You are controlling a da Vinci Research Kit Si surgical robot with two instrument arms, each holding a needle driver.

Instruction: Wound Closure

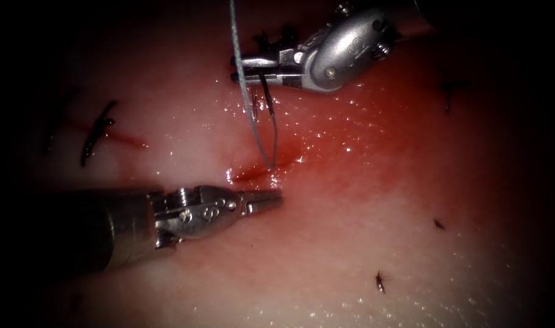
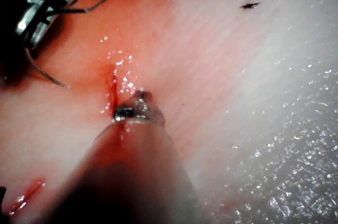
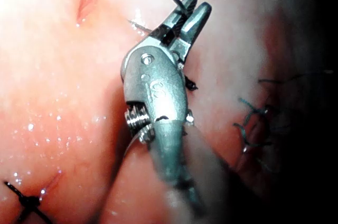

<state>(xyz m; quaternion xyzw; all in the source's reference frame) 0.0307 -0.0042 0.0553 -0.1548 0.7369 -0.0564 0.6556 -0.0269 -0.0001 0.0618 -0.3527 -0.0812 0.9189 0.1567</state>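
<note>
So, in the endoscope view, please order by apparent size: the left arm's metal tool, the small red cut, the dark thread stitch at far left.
1. Left arm's metal tool, largest, though nearest the camera.
2. Dark thread stitch.
3. Small red cut, roughly similar; ranking unsure.

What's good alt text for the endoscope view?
The right tool grips the thread, which hangs in a loop toward the cut in the tissue; thread runs up past it. The left tool, shut and empty, sits beside the cut.

Surroundings black beyond lit circle (strong vignette); glare glints across wet surface.
</note>
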